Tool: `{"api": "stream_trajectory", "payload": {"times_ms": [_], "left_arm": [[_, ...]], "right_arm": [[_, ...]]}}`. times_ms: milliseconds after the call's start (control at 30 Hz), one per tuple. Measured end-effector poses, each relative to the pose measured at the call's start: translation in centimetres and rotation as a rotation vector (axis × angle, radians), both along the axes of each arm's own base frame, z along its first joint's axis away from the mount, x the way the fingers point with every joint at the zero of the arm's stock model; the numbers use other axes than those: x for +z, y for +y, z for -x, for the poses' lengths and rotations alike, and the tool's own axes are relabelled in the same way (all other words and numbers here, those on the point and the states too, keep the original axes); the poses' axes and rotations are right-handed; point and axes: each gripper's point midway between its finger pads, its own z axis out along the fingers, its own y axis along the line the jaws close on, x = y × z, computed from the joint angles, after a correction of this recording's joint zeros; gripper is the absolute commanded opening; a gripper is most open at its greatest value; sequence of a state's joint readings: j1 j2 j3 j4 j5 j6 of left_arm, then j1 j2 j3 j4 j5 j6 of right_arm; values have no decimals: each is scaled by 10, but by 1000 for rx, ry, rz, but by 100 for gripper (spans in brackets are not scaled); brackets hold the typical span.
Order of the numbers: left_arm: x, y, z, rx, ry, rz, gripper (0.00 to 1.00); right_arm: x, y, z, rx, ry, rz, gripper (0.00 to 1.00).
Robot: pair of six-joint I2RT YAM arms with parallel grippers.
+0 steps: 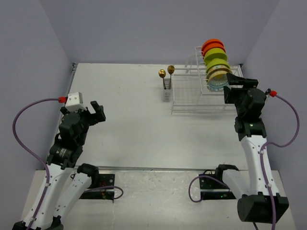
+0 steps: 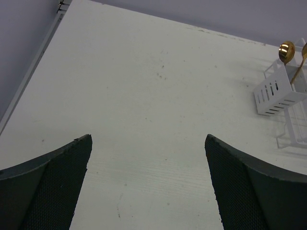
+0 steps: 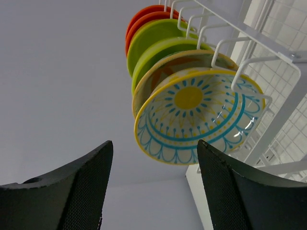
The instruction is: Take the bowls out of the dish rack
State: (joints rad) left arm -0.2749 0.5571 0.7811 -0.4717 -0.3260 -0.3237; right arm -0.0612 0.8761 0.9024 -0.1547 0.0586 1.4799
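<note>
The white wire dish rack [image 1: 192,93] stands at the back right of the table. Several bowls stand on edge in its raised upper tier: orange [image 1: 212,45] at the back, lime-green [image 1: 215,58] in the middle, and a cream patterned bowl [image 1: 218,76] nearest the front. In the right wrist view the patterned bowl [image 3: 196,115] with blue and yellow markings hangs just ahead of the open fingers. My right gripper [image 1: 230,85] is open and empty, right beside that bowl. My left gripper [image 1: 96,112] is open and empty over the left of the table.
Two gold spoons [image 1: 166,73] stand in the small white cutlery caddy [image 1: 166,93] at the rack's left side; the caddy also shows in the left wrist view [image 2: 277,96]. Purple walls close in the table on three sides.
</note>
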Motion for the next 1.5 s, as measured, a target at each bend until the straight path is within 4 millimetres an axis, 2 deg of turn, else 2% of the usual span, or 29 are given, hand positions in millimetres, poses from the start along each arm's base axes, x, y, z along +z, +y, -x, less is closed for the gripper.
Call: {"api": "stream_trajectory", "payload": {"times_ms": [133, 267, 367, 500, 667, 767, 1033, 1200, 1500], "left_arm": [[-1, -1, -1, -5, 4, 0, 100], [-4, -2, -2, -9, 16, -2, 100], [-5, -2, -2, -9, 17, -3, 100], [-6, -2, -2, -9, 19, -3, 100], [-6, -2, -2, -9, 20, -4, 100], [-6, -2, -2, -9, 20, -4, 100], [-6, -2, -1, -8, 17, -3, 100], [-4, -1, 0, -7, 9, -1, 100], [-2, 0, 1, -2, 3, -1, 100]], "right_arm": [[-10, -3, -16, 13, 31, -13, 71], [0, -1, -27, 41, 13, -19, 70], [7, 2, -37, 65, -3, -22, 66], [0, 3, -44, 72, 14, -39, 57], [1, 2, -42, 64, 10, -63, 49], [1, 1, -40, 56, 7, -70, 39], [1, 1, -40, 51, 6, -87, 34], [1, 1, -40, 50, 7, -92, 20], [3, 0, -40, 39, 2, -124, 9]]}}
